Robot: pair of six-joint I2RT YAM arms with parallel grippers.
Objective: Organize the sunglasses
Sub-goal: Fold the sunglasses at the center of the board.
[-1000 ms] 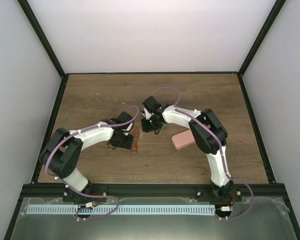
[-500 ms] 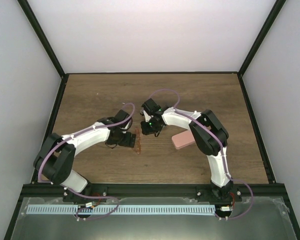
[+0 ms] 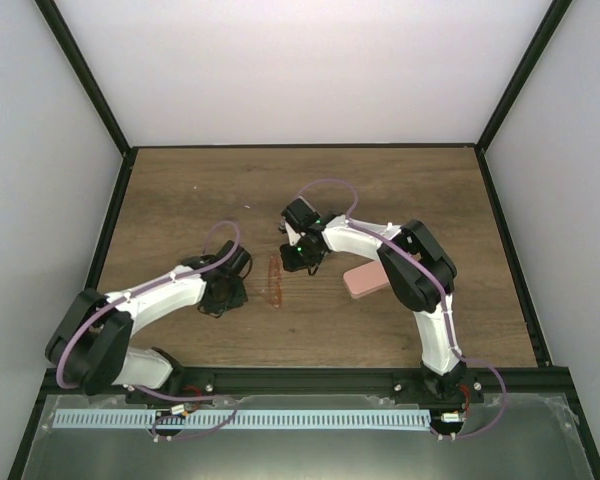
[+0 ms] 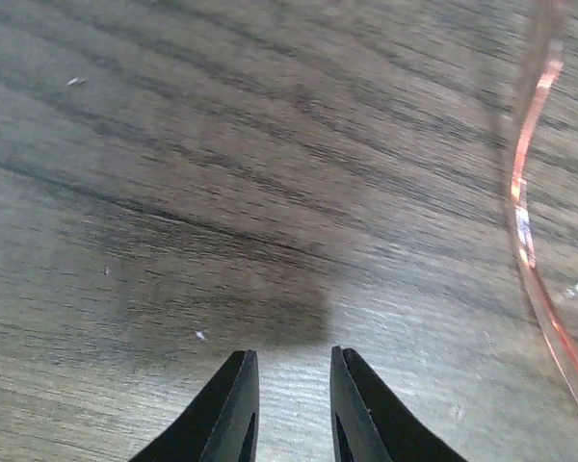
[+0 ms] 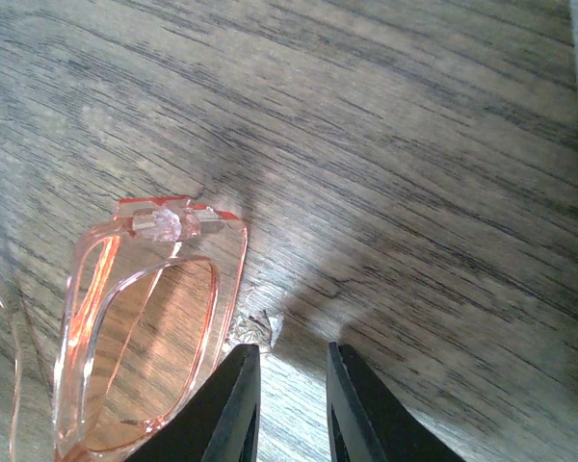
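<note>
1. One pair of sunglasses (image 3: 274,281) lies folded near the middle of the wooden desk (image 3: 180,200). It forms a narrow strip pointing away from the arm bases.
2. The left end effector (image 3: 230,296) sits low over bare wood just left of the pair. Its fingers (image 4: 236,404) are slightly apart with nothing between them. Only a thin pink side arm of the glasses shows at the right edge of its wrist view.
3. The right end effector (image 3: 298,262) hangs at the far end of the pair, a little to its right. Its fingers (image 5: 239,404) are also slightly apart and empty. Their tips are just beside the lens rim of the translucent frame, and whether they touch it cannot be told.
4. A pink case (image 3: 365,280) lies to the right of the glasses, apart from them. The right arm crosses above its far end and hides that part.
5. Purple cables (image 3: 325,185) loop over both arms.
6. White walls (image 3: 300,70) and black posts enclose the desk.
</note>
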